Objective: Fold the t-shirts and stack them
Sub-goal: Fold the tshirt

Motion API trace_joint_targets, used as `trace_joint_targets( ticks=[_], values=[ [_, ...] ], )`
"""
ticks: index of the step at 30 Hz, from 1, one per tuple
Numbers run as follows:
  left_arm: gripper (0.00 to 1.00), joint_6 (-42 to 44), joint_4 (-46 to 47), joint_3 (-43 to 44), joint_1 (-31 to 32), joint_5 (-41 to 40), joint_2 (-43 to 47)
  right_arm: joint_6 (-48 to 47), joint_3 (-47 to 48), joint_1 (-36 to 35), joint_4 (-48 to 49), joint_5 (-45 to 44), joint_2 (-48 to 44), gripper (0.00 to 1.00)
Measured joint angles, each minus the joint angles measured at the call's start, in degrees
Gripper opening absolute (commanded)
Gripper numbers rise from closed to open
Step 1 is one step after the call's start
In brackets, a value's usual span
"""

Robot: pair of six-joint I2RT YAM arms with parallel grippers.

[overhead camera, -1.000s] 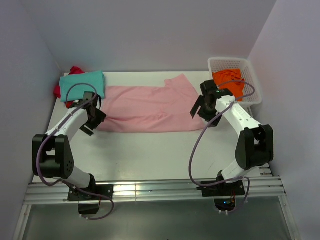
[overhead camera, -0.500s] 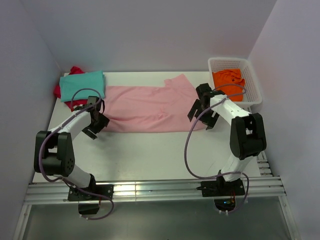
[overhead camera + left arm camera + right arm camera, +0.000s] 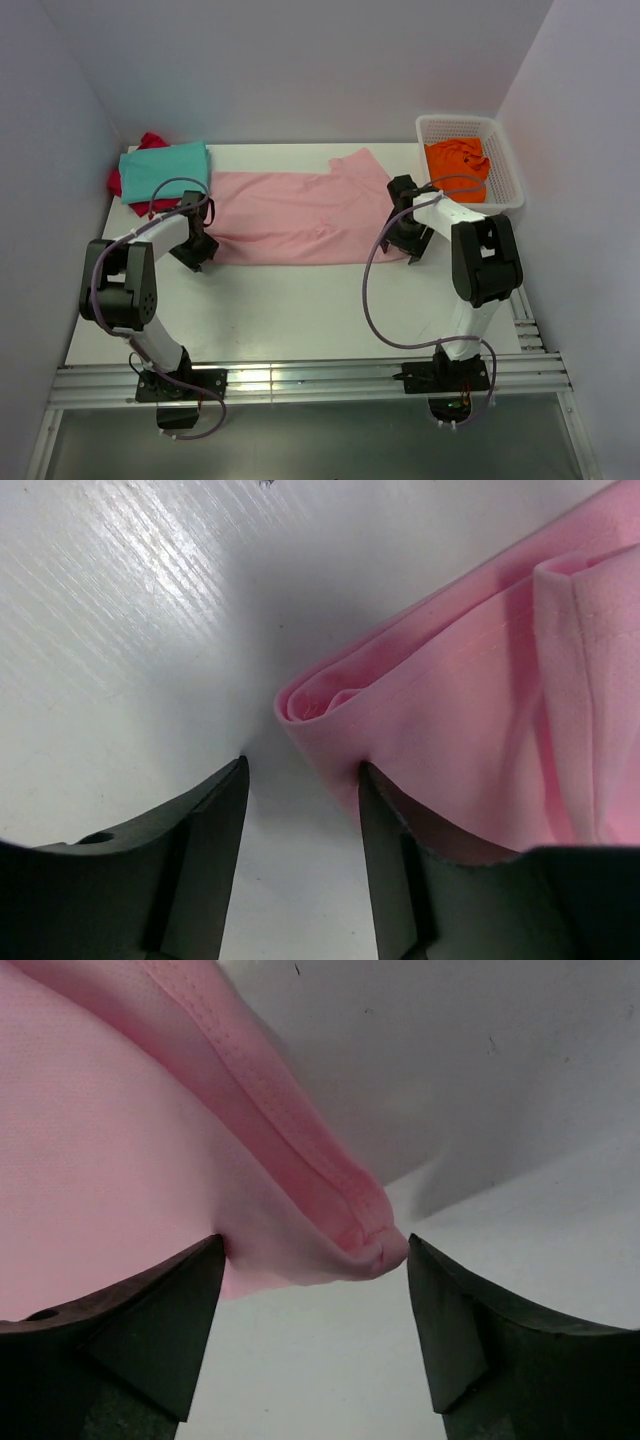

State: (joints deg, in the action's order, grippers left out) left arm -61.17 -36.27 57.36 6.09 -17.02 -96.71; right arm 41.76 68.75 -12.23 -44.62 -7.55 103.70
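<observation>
pink t-shirt (image 3: 300,218): spread flat mid-table (image 3: 300,300) | left gripper (image 3: 300,772): fingers spread, shirt's folded left-near corner just ahead of the gap | right gripper (image 3: 315,1250): fingers spread, right-near corner between them | 2 corners, neither pinched

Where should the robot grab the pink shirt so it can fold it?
By its two near corners, coming down from above. The pink shirt lies flat and long across the table, so a single grip would probably let it sag. The left gripper is open around the folded left corner, and the right gripper is open around the hemmed right corner.
</observation>
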Motion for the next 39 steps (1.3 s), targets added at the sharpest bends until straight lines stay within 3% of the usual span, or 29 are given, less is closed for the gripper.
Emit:
trace_joint_targets(
  ticks=[2, 3, 5, 6, 9, 15, 17, 18, 24, 39],
  values=[
    [0.49, 0.04, -0.11, 0.33, 0.0, -0.24, -0.39, -0.17, -0.57, 0.02, 0.57, -0.26, 0.55, 0.68],
    [0.48, 0.04, -0.09, 0.48, 0.0, -0.33, -0.52, -0.31, -0.63, 0.02, 0.68, -0.42, 1.05, 0.51],
    [0.46, 0.02, -0.11, 0.66, 0.0, -0.44, -0.66, -0.37, -0.55, 0.07, 1.6, 0.28, 1.77, 0.42],
    [0.45, 0.04, -0.11, 0.7, 0.0, -0.48, -0.7, -0.31, -0.55, 0.04, 1.88, 0.17, 1.77, 0.24],
    [0.41, 0.04, -0.15, 0.96, 0.0, -0.66, -0.98, -0.17, -0.35, 0.11, 2.45, 0.11, 2.03, 0.15],
    [0.12, -0.04, 0.37, 1.6, 0.02, -0.79, -1.44, -0.28, 0.35, 0.13, 1.9, 0.0, 2.51, 0.11],
    [0.01, -0.15, 0.5, 1.6, 0.07, -0.76, -1.44, -0.28, 0.35, 0.13, 1.84, -0.07, 2.51, 0.05],
    [0.0, -0.15, 0.5, 1.6, 0.11, -0.81, -1.44, -0.28, 0.35, 0.13, 1.81, -0.11, 2.47, 0.0],
    [0.0, -0.85, -0.35, 0.76, 0.28, -0.17, 0.33, 0.63, -1.33, 0.7, 0.72, -0.74, 0.2, 0.0],
    [0.0, -4.59, -8.17, -12.61, 3.02, 2.75, 24.96, 5.57, -16.63, 1.03, -5.14, 0.5, -18.78, 0.0]
  ],
)
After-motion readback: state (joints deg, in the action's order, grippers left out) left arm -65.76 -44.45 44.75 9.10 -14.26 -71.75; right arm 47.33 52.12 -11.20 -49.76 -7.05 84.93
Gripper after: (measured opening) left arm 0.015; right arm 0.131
